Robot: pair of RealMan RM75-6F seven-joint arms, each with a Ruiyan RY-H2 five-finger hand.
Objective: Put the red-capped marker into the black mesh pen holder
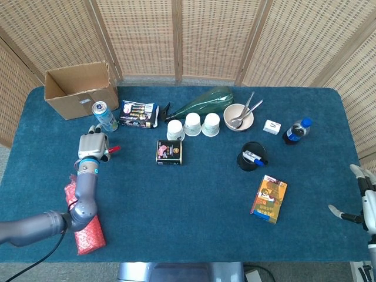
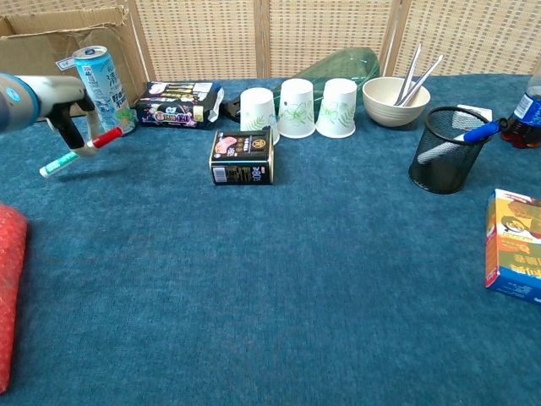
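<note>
The red-capped marker [image 2: 78,151] hangs tilted above the blue cloth, red cap [image 1: 113,149] uppermost, pinched by my left hand [image 2: 52,100] at the far left, just in front of the drink can [image 2: 99,81]. In the head view the left hand [image 1: 92,145] covers most of the marker. The black mesh pen holder [image 2: 445,149] stands at the right with a blue marker leaning in it; the head view shows the pen holder [image 1: 251,156] right of centre. My right hand [image 1: 361,197] sits at the table's far right edge, fingers apart, holding nothing.
A cardboard box [image 1: 80,89], a snack packet [image 2: 178,103], three paper cups [image 2: 297,107], a small black box [image 2: 242,156] and a bowl with spoons [image 2: 396,100] line the back. A red bubble-wrap package [image 1: 84,212] lies near left; an orange box [image 1: 269,198] and a bottle [image 1: 296,131] lie right.
</note>
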